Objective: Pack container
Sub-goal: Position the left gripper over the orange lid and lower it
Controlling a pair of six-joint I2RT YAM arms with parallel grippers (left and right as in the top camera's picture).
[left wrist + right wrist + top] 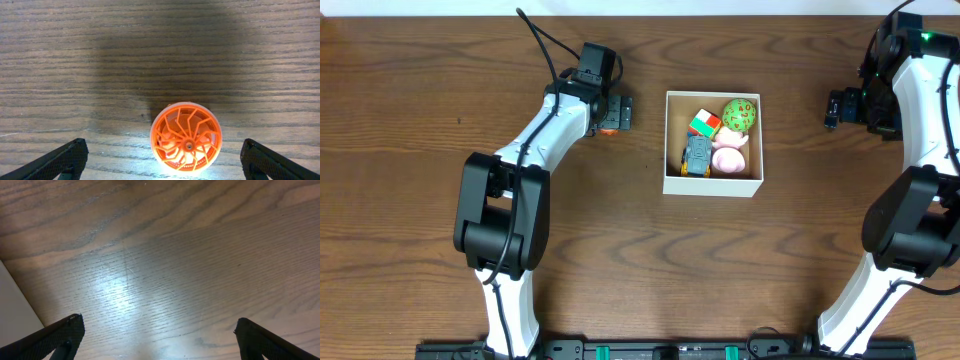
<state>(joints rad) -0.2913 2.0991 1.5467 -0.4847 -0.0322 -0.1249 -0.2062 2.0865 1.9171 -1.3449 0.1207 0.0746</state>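
The container (672, 140) is a square white-walled open box at the table's middle. It holds a green spotted ball (739, 114), a pink toy (729, 158), a red, green and white cube (703, 124) and a small grey and blue vehicle (698, 155). An orange wheel-like toy (186, 139) lies on the wood left of the box, seen in the overhead view (608, 117) under my left gripper. My left gripper (162, 162) is open, its fingers above the orange toy without touching it. My right gripper (159, 337) (832, 108) is open and empty over bare wood, right of the box.
A white edge (15, 305) shows at the lower left of the right wrist view. The wooden table (620, 260) spreads around the box. Both arm bases stand at the front edge.
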